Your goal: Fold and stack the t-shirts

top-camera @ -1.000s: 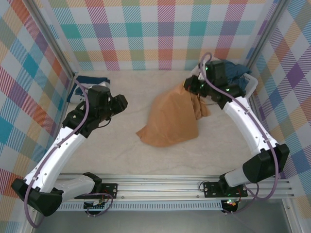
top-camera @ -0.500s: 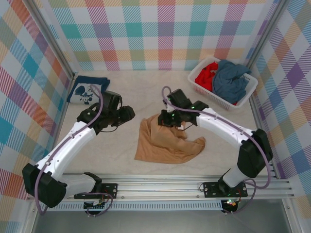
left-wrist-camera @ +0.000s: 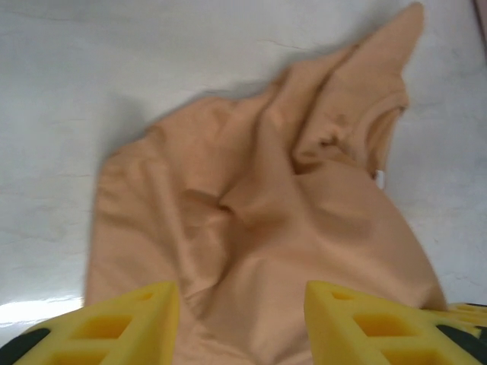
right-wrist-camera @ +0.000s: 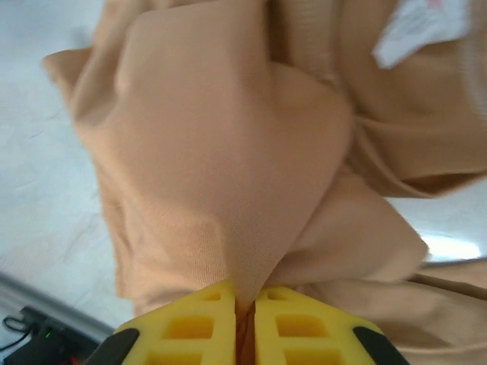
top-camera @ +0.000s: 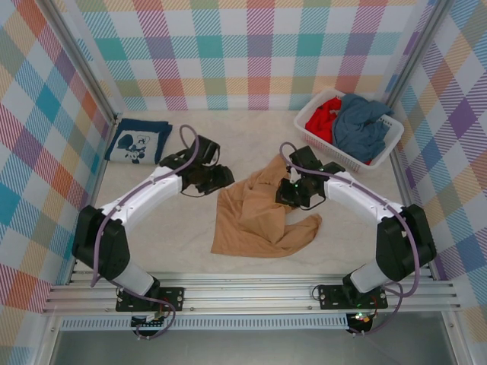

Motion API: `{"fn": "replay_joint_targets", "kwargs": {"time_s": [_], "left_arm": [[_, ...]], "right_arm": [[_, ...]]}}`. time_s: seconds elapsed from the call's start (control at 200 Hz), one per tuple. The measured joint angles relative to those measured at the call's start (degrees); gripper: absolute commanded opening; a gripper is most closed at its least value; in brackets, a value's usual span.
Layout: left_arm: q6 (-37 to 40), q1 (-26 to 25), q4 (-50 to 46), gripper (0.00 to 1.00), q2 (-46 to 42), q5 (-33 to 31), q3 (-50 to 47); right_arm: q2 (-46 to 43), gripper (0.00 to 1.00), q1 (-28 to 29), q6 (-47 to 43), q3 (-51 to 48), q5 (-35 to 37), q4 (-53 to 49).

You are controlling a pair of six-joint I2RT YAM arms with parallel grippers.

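Right wrist view: my right tool [right-wrist-camera: 245,303] is clamped on the tan t-shirt [right-wrist-camera: 213,160], limp and light; left tool [left-wrist-camera: 242,308] apart, so I'd grab the hem.

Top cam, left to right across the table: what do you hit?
Folded navy t-shirt → left gripper → tan t-shirt → white basket, holding red t-shirt, then grey-blue t-shirt.
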Motion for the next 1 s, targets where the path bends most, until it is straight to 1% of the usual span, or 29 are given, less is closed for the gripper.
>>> {"fn": "replay_joint_targets", "kwargs": {"time_s": [0.105,0.2,0.3,0.4,0.46,0.555,0.565,0.57,0.585,0.61,0.665,0.74,0.805,0.89,0.94,1.0], "left_arm": [[0.2,-3.1,0.0,0.44,2.6,-0.3,5.4],[0.4,-4.2,-1.0,0.42,3.1,-2.2,9.0],[0.4,-4.0,-3.8,0.42,2.8,-7.7,12.0],[0.4,-2.8,-6.8,0.42,0.3,-13.2,12.4],[0.3,-1.7,-8.5,0.41,-2.1,-15.7,12.4],[0.4,-0.4,-10.7,0.41,-6.2,-18.6,12.4],[0.3,-0.2,-10.8,0.41,-6.6,-18.8,12.4],[0.3,-0.2,-10.9,0.41,-6.8,-18.9,12.4],[0.3,-0.1,-11.3,0.42,-7.5,-19.3,12.4],[0.3,0.2,-11.8,0.42,-8.4,-19.8,12.4],[0.2,0.5,-12.7,0.44,-10.1,-20.6,12.0],[0.3,0.5,-13.1,0.46,-11.6,-20.3,11.0],[1.0,0.4,-13.0,0.47,-11.8,-18.5,10.4],[3.2,-1.0,-12.6,0.49,-10.4,-16.4,10.3],[4.6,-2.8,-12.1,0.5,-8.8,-15.3,10.3],[6.3,-5.8,-11.8,0.53,-6.0,-14.3,10.3]], "right_arm": [[1.7,0.0,2.6,-0.4,2.9,-2.1,0.6],[3.5,0.0,5.9,0.0,4.7,-3.3,2.6],[7.7,0.0,9.3,1.1,8.1,-4.4,3.7],[16.0,0.0,12.5,1.7,15.7,-5.7,4.7],[22.1,0.12,14.5,2.2,21.6,-6.9,5.4],[30.9,0.38,17.1,3.4,30.1,-9.7,6.7],[31.7,0.42,17.3,3.5,30.8,-9.9,7.0],[32.2,0.42,17.4,3.7,31.2,-10.0,7.1],[33.0,0.46,17.6,4.1,31.9,-10.3,7.5],[34.2,0.51,18.0,4.6,32.8,-10.6,7.7],[35.1,0.57,18.7,4.5,33.2,-10.8,7.4],[34.1,0.61,18.8,4.7,32.3,-10.0,6.4],[30.3,0.62,18.0,4.7,28.8,-8.7,6.2],[20.3,0.63,15.4,5.3,20.6,-5.4,5.3],[12.8,0.59,13.0,6.1,14.8,-3.7,5.2],[2.5,0.56,8.6,7.7,7.1,-1.3,5.2]]}}
